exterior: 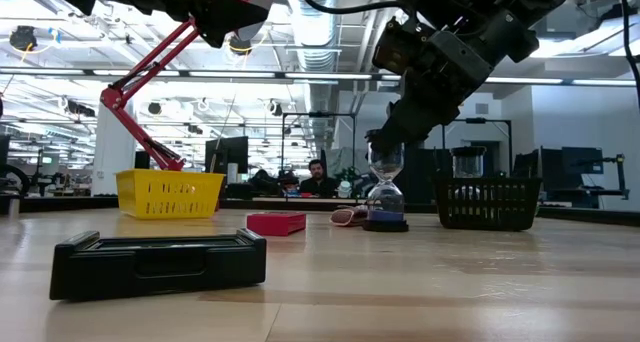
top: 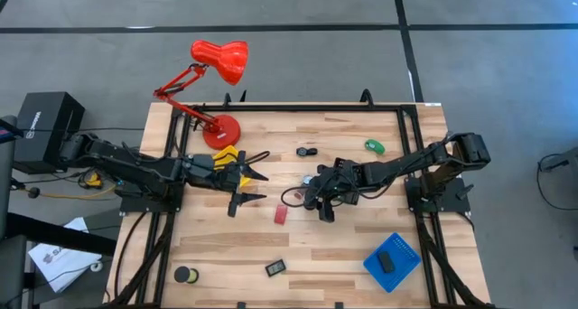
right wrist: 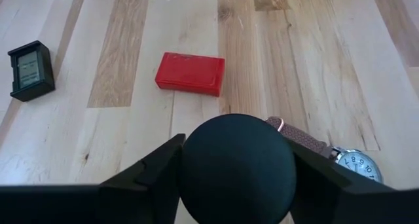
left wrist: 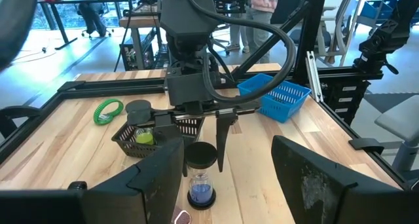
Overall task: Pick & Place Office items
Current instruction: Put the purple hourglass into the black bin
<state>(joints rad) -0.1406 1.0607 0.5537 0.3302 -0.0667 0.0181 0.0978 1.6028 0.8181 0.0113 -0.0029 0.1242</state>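
A small hourglass (exterior: pixel 385 194) with black caps and blue sand stands upright on its base near the table's middle. My right gripper (right wrist: pixel 237 152) reaches in from the right, slanting down, and is still part open around the hourglass's top. My left gripper (top: pixel 248 189) hangs open above the table to the hourglass's left, touching nothing. A red block (right wrist: pixel 190 73) and a black block (right wrist: pixel 29 70) lie nearer the front edge. A watch (right wrist: pixel 353 164) on a brown strap lies beside the hourglass. A green piece (top: pixel 375 147) and a black disc (top: pixel 304 151) lie farther back. My right gripper has the hourglass's round black top cap (right wrist: pixel 196 160) between its two fingers, one on either side of the cap's rim. The fingers (left wrist: pixel 220 142) come from above, slanting down from the table's right. The hourglass stays upright with its base (left wrist: pixel 200 196) on the table.
The red desk lamp (top: pixel 212 83) stands at the back left, next to a yellow tray (top: pixel 226 157) under my left arm. A black tray (left wrist: pixel 154 135) sits below my right arm. A blue tray (top: pixel 405 250) holding a black block lies front right. A black roll (top: pixel 187 275) lies front left.
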